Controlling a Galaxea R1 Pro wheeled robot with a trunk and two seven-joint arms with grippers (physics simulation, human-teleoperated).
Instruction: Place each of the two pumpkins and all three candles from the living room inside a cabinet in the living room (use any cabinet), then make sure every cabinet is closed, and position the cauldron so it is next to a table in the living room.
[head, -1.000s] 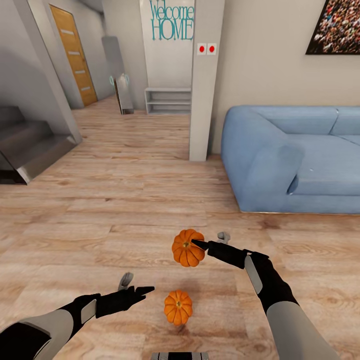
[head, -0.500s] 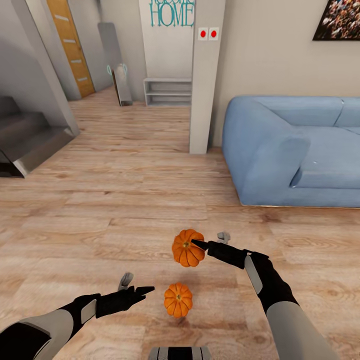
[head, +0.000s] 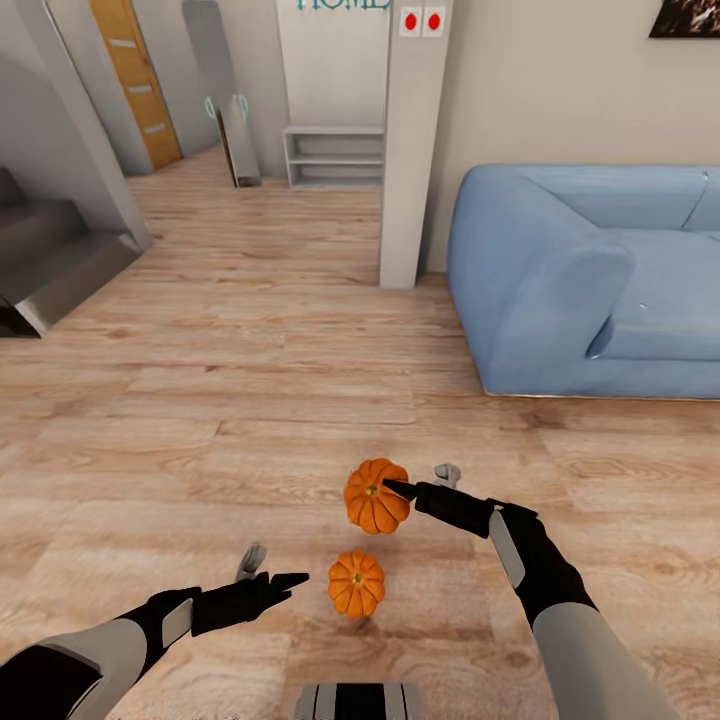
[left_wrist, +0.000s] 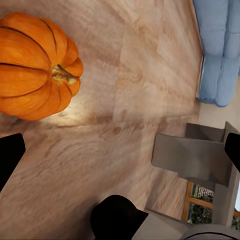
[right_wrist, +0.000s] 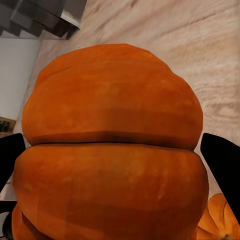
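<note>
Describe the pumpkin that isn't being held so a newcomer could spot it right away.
Start at the blue sofa and come down across the wood floor toward the robot's arms. The free pumpkin sits on the floor just off the open left gripper. Unlike the other pumpkin, gripped by the right gripper, nothing touches it.

The right claw (head: 400, 490) has one pumpkin (head: 374, 497) pinched at its tip, lifted off the wooden floor (head: 200, 420). A second pumpkin (head: 356, 583) sits on the floor just below and nearer the robot, a little ahead of the left claw (head: 270, 572), whose fingers stand apart with nothing between them. Well beyond the right claw stands a blue sofa (head: 590, 280), with a white pillar (head: 410, 150) beside it.
</note>
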